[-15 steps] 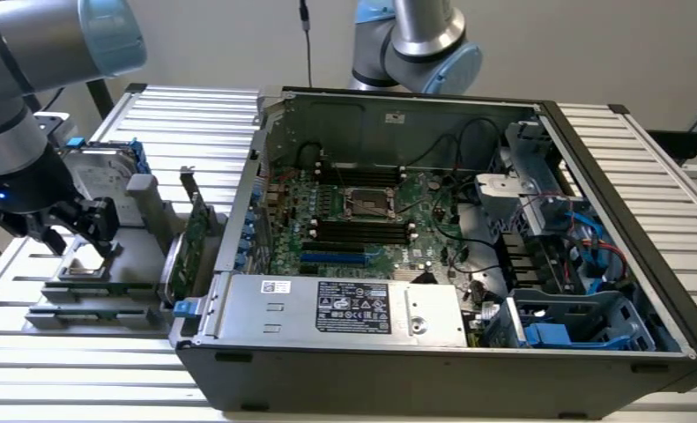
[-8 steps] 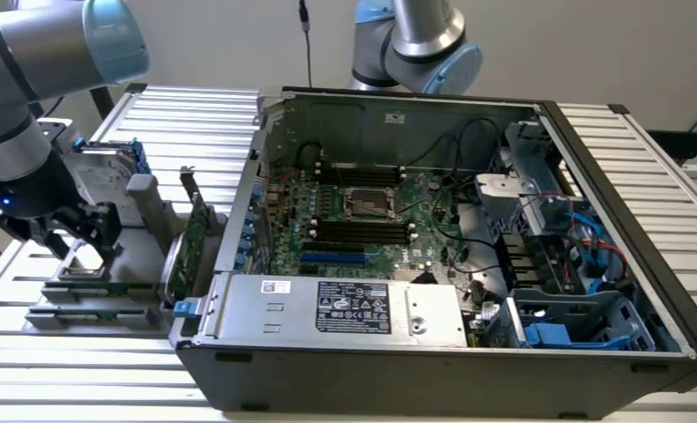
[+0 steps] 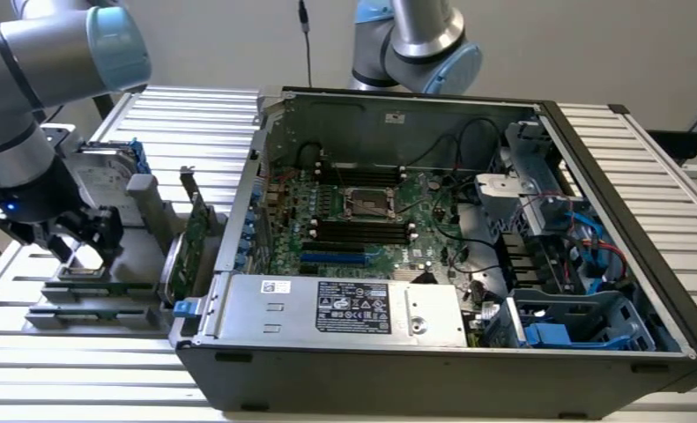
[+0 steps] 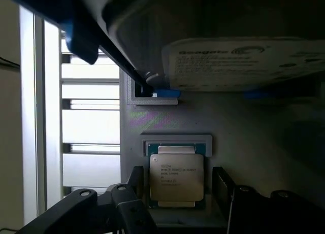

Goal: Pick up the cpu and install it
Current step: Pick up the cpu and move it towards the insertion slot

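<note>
The cpu [image 4: 176,177], a small square chip with a dull silver top and a thin green rim, lies in a recess of a grey holder [image 4: 167,122]. My gripper [image 4: 177,186] is open right over it, one dark finger [image 4: 134,186] on each side of the chip, and nothing is gripped. In the exterior view the gripper [image 3: 77,248] hangs low over the holder [image 3: 90,295] at that view's left, beside the open computer case [image 3: 442,370]. The dark square socket [image 3: 368,204] sits in the middle of the green motherboard inside the case.
A silver hard drive [image 4: 244,64] with blue clips rests on the holder just beyond the cpu. Green cards [image 3: 183,251] stand upright between holder and case. A power supply [image 3: 337,308] fills the case's near side. A second robot arm [image 3: 425,48] stands behind the case.
</note>
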{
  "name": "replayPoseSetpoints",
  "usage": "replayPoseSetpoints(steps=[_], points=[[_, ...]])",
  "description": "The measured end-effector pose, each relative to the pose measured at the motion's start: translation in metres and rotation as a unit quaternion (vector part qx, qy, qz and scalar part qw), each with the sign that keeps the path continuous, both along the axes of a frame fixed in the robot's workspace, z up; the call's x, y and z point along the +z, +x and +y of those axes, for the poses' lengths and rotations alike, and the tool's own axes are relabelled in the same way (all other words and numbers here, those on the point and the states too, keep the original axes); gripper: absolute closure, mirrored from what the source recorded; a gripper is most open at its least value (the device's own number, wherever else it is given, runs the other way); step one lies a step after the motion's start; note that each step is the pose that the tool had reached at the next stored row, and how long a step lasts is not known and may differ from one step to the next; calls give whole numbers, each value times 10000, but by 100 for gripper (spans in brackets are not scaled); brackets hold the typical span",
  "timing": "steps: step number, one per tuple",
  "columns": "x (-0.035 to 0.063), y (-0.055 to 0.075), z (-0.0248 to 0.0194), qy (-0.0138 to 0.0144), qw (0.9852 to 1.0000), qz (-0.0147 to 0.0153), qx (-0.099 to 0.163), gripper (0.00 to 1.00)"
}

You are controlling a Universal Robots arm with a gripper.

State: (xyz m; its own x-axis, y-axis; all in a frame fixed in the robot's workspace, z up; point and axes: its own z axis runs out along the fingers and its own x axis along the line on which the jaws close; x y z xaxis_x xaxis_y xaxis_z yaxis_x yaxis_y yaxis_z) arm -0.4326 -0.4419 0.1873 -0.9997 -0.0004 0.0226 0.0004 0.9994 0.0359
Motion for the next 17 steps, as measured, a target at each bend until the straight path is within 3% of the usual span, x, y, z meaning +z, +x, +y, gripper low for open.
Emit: replayPoseSetpoints(steps=[17], points=[[-24,1,2,1,10000,24,23,35]])
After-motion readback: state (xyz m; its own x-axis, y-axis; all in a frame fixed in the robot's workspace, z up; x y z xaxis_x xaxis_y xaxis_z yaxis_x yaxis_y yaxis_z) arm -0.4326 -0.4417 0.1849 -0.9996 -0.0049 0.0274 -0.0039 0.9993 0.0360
